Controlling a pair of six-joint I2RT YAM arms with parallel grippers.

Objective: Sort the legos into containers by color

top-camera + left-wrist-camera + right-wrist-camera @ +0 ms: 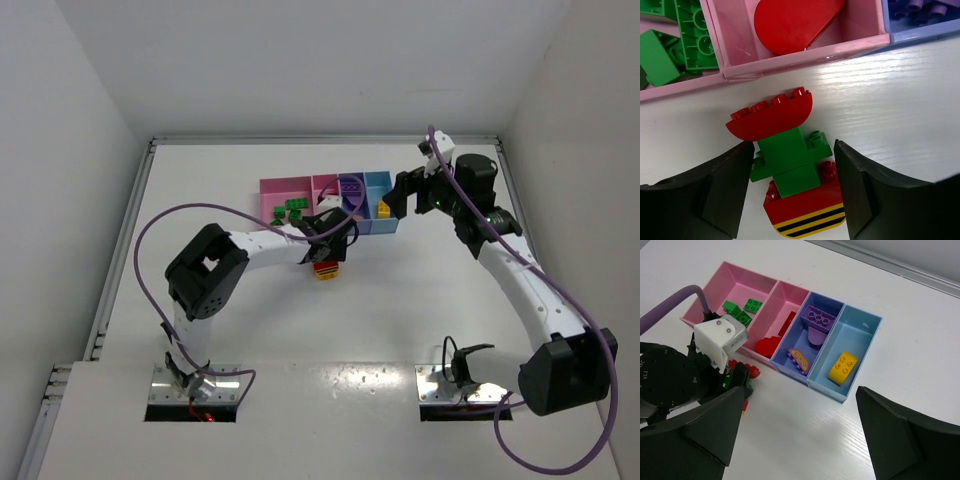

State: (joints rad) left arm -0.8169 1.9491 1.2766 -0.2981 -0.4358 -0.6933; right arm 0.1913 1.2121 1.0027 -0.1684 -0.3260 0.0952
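Our left pincer [792, 150] straddles the clump [771, 117] on the table [900, 100], jaws apart and close to its green sides. The clump's long axis runs along the fingers, its red domed end pointing at the narrow pink bin [805, 52]. Our right pincer [797, 400] hangs wide apart near the blue bin [860, 340]

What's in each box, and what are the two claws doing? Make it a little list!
wide pink bin: green bricks
narrow pink bin: red pieces
purple-blue bin: purple bricks
light blue bin: one yellow brick
table: red-green-yellow clump before the pink bins
left gripper: astride the clump, grip unclear
right gripper: open, empty
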